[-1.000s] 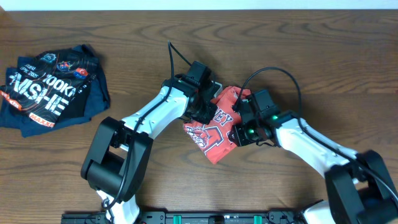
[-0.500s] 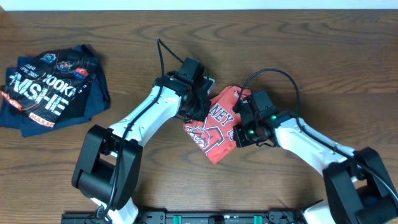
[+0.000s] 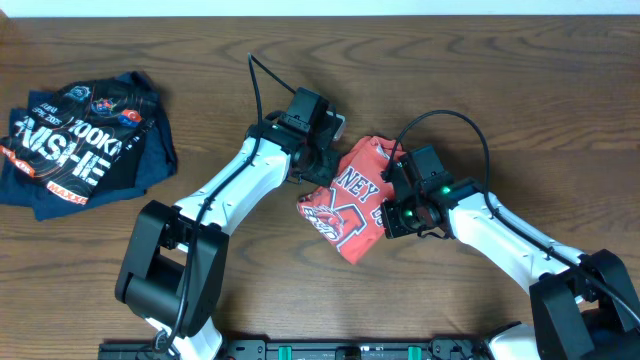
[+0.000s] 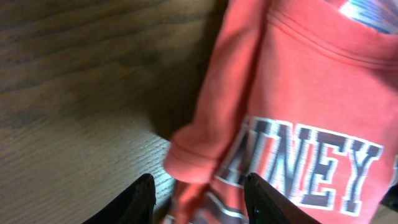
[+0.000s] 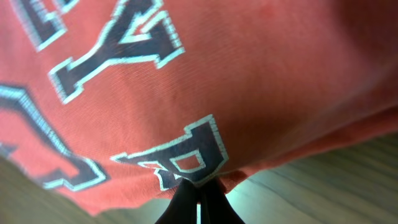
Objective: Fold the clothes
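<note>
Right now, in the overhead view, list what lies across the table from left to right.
Dark navy garment → left claw → coral-red T-shirt → right claw.

Overhead: even, soft light, sharp throughout, only faint shadows on the surface (image 3: 500,90). Left wrist: dim, soft-focus; dark shadow on the wood beside the T-shirt (image 4: 292,87), blown-out bluish glare top right. Right wrist: v. close, slightly soft; pale sheen on wood lower right, jaws a black blur at btm.
</note>
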Robot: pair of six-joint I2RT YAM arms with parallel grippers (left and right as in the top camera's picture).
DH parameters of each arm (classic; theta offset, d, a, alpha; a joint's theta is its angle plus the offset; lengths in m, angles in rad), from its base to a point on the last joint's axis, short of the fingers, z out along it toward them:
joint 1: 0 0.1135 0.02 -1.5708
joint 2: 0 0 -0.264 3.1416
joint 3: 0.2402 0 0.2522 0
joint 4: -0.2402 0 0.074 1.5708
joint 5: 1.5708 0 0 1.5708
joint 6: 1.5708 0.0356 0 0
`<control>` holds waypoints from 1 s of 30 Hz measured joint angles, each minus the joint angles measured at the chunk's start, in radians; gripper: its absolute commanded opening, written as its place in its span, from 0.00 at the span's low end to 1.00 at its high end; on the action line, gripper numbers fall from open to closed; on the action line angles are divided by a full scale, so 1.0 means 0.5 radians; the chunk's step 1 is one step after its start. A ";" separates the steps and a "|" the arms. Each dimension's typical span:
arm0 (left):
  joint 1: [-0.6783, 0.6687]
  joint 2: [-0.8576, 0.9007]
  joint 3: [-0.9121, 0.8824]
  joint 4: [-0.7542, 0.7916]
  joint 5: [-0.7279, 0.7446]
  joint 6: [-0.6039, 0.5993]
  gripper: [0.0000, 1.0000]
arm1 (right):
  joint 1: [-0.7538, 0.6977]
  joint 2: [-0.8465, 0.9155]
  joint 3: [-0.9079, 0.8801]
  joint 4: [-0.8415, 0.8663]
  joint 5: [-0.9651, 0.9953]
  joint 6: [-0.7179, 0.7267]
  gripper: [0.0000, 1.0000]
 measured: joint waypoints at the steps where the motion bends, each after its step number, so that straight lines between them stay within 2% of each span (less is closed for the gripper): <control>1: 0.000 0.000 0.000 0.000 -0.006 -0.004 0.51 | 0.000 0.000 0.000 -0.003 0.016 0.010 0.01; 18: 0.000 0.063 0.000 0.009 -0.034 -0.049 0.50 | 0.000 0.000 0.000 0.022 0.069 0.039 0.01; 30: -0.001 0.063 0.000 -0.106 0.167 -0.106 0.50 | 0.000 0.000 0.000 0.022 0.069 0.040 0.01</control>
